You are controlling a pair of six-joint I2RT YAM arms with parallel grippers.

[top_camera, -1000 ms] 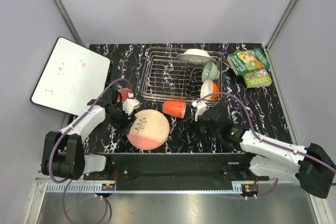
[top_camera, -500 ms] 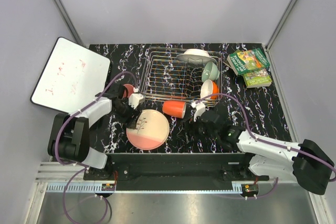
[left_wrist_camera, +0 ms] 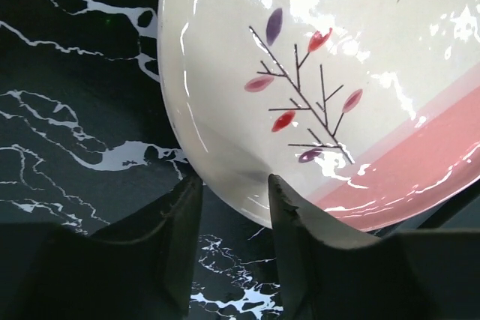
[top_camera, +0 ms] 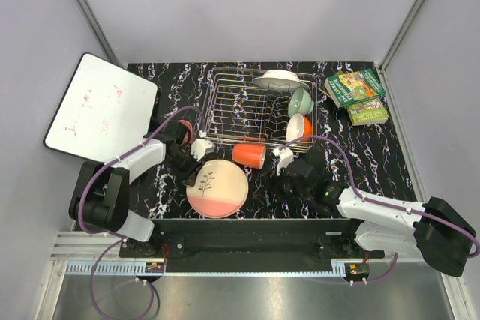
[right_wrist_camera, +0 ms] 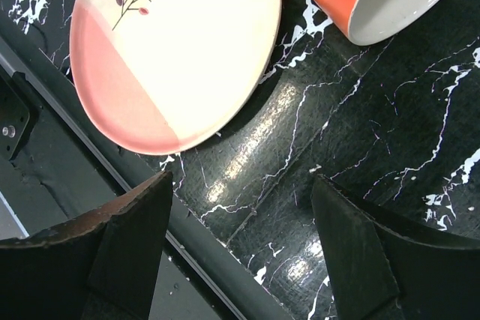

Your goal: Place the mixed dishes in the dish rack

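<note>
One mug (top_camera: pixel 248 155) lies sideways, axis L-R; rack (top_camera: pixel 232 110) holds white plate (top_camera: pixel 277 79), green bowl (top_camera: pixel 300 100), orange bowl (top_camera: pixel 298 127). L gripper (left_wrist_camera: pixel 232 189) half-closed astride pink plate (top_camera: pixel 217 187), grip unclear; R gripper (right_wrist_camera: pixel 240 181) wide, empty.

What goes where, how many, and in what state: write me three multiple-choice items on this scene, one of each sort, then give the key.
1. The orange mug lies: A inside the rack; B on the table in front of the rack; C hanging off the table's edge.
2. Dishes in the rack: A three; B one; C five.
3. The right gripper is: A shut on the mug; B shut on nothing; C open, nothing between its fingers.

Key:
1 B, the mug lies on its side on the table just outside the wires.
2 A, the white plate, green bowl and orange-and-white bowl sit in it.
3 C, its wrist view shows the fingers wide apart with only table between them.
</note>
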